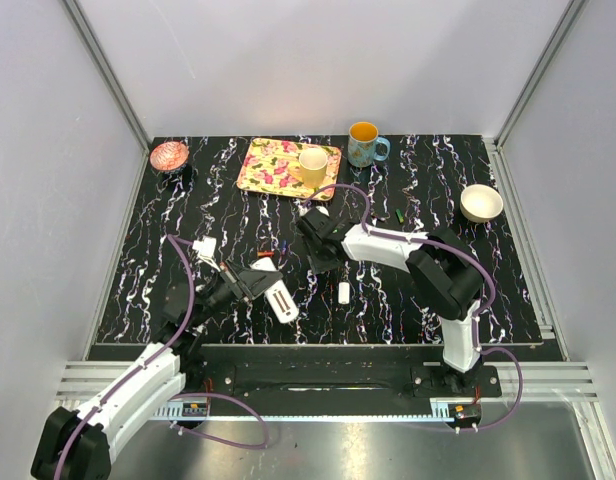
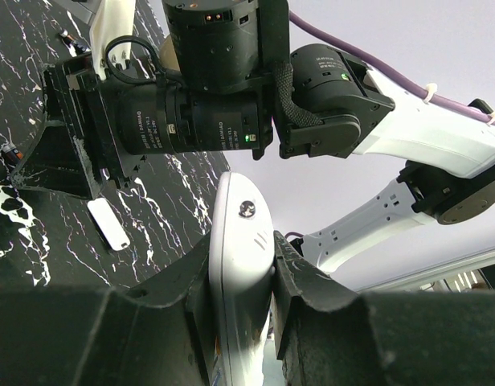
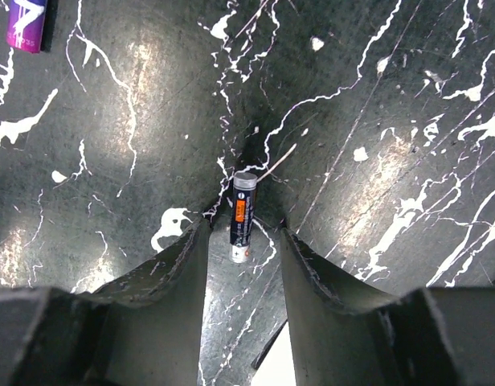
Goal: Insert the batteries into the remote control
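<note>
Top external view: the left gripper (image 1: 256,287) is gripping the remote control (image 1: 281,302), jaws closed tight on its long sides, over the near-left part of the bench (image 1: 488,280), dark recess facing up. A small white piece (image 1: 344,292) is lying on the bench to its right. Right wrist view: the right gripper (image 3: 243,241) is hanging partly open, fingers straddling a dark, orange-banded battery (image 3: 242,217) lying on the bench, untouched.
</note>
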Controlling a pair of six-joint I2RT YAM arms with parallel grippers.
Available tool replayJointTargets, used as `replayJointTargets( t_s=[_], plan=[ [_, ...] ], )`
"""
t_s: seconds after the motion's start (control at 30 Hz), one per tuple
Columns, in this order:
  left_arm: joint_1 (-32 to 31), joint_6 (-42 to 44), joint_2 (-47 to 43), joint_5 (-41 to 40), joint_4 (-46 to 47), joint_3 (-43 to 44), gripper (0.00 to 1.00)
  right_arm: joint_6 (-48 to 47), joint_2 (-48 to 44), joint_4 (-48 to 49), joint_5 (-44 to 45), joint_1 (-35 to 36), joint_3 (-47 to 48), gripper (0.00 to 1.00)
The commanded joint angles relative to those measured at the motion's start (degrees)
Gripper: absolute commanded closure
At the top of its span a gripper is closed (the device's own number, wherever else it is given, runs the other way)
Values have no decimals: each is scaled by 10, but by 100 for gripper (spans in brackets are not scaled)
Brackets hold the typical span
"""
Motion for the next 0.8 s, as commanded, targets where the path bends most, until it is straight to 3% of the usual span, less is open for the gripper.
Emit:
replayJointTargets(
  t_s=[0.0,0.2,0.33,0.43,0.57,0.77],
  plan=[
    [0,4,-8,-5,41,0,100,2,-17,-30,19,14,15,51],
    [-1,2,-6,-5,44,-2,100,8,-30,-31,25,16,19,38],
    [-1,2,-7,-5,44,-3,100,9,-33,-32,27,15,21,37],
    [-1,0,-8,-5,45,-3,100,12,-35,-31,24,15,22,42],
    [-1,0,-9,-6,45,-5,100,12,-33,-30,14,15,28,56],
    [-1,0,-9,-6,44,-5,100,10,-26,-27,6,15,37,61]
  ],
)
